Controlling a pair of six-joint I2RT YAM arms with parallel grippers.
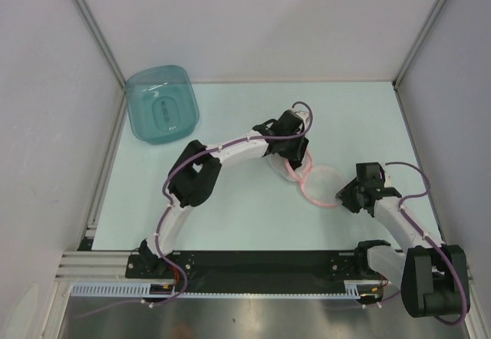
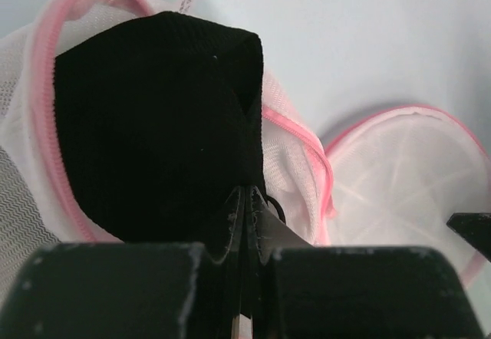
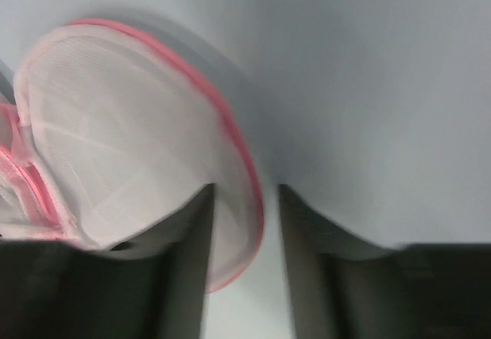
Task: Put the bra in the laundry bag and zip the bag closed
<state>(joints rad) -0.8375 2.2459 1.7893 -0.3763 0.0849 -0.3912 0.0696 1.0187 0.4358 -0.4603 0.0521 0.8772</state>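
Our left gripper [image 2: 247,198] clamps the bra [image 2: 153,116] just ahead, inside the laundry bag [image 2: 399,178]; our right gripper [image 3: 245,195], partly open, straddles its pink rim.

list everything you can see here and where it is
bra: one, black, inside the left half of the laundry bag
laundry bag: one, white mesh with pink trim, lying open mid-table
tub: one, see-through teal, far left corner of the table
table: one, pale green, under everything
left gripper: one, black, shut, tips at the bra's edge
right gripper: one, black, open, astride the rim of the laundry bag's right half
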